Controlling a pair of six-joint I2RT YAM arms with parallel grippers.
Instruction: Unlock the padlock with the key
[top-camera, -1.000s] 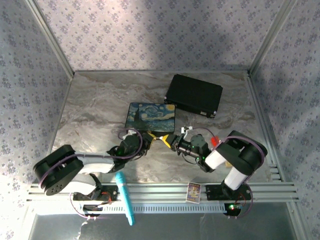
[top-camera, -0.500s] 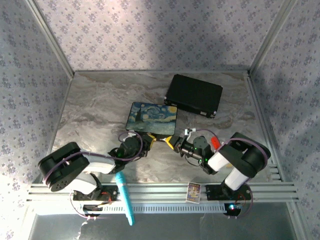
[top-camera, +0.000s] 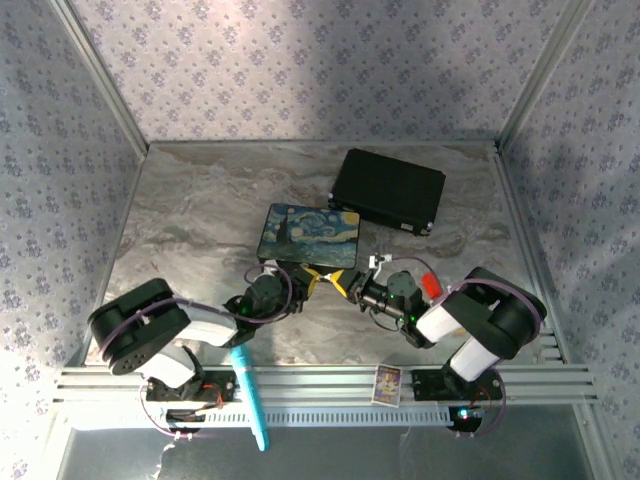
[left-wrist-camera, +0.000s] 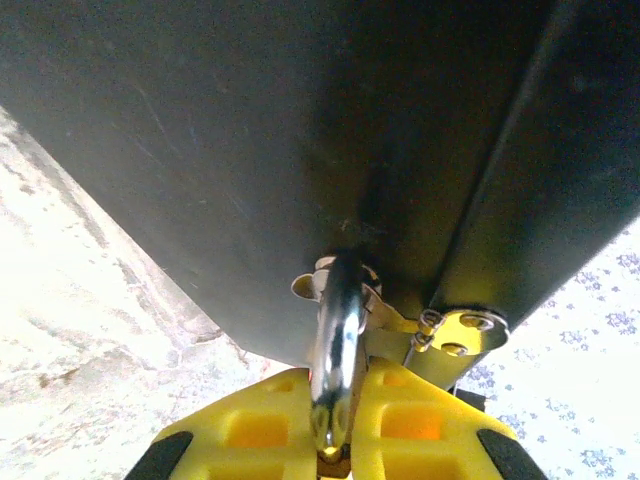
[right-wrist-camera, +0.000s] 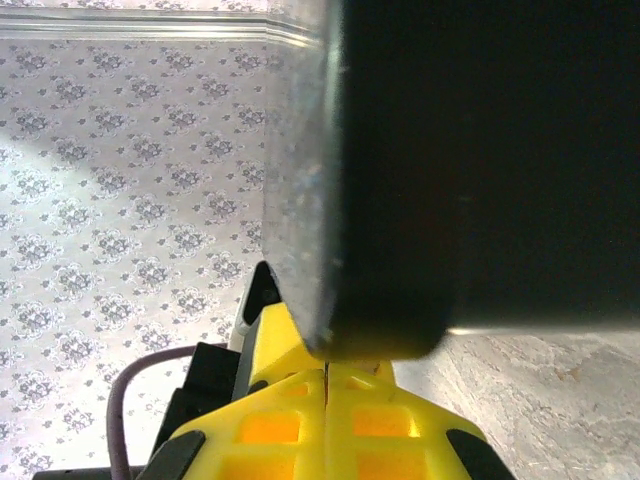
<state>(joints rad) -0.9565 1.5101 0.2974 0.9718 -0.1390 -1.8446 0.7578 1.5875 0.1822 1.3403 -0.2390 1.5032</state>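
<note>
Marble tabletop (top-camera: 190, 230), floral walls: padlock (left-wrist-camera: 338, 330) hangs from the hasp (left-wrist-camera: 388, 316) on the near edge of the painted box (top-camera: 308, 232). Left gripper (left-wrist-camera: 335, 445) is clenched on its silver shackle, and right gripper (right-wrist-camera: 325, 400) is pressed fully closed just beside it (can't tell if the key sits between those pads). Lock looks small, rigid, slick metal, free to swing on the hasp, so I'd pinch the brass body across its flats, not the round shackle.
</note>
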